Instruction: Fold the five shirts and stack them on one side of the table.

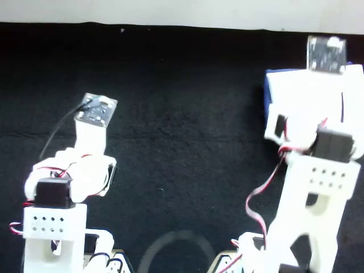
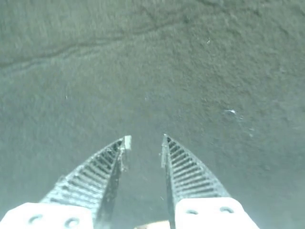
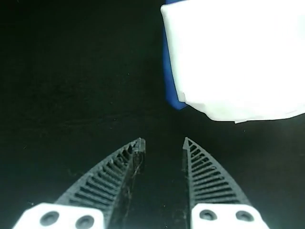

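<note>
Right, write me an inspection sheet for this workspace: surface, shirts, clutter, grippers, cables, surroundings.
Surface: black cloth-covered table, bare between the arms.
Job's things: folded white fabric shirt lies on a folded blue fabric shirt on the right arm's side; whether more lie beneath cannot be told.
Clutter: nothing seen.
Grippers: left gripper open and empty over bare cloth; right gripper open and empty, apart from the stack.
Cables: red and white wires hang beside the right arm; black cable runs off the left arm's wrist.
Surroundings: pale wall strip behind the table.
</note>
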You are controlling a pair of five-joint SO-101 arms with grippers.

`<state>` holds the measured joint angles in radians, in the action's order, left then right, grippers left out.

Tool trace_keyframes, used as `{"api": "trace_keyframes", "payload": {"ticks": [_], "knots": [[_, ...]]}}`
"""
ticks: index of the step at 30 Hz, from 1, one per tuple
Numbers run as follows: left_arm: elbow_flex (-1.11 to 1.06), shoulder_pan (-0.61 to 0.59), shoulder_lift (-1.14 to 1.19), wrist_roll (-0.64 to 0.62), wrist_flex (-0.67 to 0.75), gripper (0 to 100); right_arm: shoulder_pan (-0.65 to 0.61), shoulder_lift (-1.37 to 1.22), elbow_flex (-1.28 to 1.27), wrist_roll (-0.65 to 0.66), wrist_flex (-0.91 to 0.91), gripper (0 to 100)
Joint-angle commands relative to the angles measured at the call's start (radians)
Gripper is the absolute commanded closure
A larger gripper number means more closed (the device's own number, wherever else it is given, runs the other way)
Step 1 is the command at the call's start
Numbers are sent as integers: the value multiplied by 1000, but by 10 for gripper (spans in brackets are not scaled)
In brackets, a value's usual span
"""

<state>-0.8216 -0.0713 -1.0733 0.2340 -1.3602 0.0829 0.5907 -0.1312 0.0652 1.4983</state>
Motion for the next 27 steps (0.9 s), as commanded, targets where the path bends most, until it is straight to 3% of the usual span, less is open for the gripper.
{"api": "trace_keyframes", "payload": {"ticks": [1,7,12,16,21,27], "knots": [[-105,12,-16,17,118,881,-16,196,-430,0,-232,868],[-337,12,-22,15,321,881,-27,420,-915,0,-549,868],[-467,12,-24,15,434,881,-31,564,-1201,0,-699,868],[-530,18,-24,-2,463,881,-31,644,-1349,-6,-756,868],[-608,18,-24,-178,491,881,-88,736,-1537,-9,-765,868],[-690,15,-24,-186,483,881,-113,917,-1684,-83,-757,868]]}}
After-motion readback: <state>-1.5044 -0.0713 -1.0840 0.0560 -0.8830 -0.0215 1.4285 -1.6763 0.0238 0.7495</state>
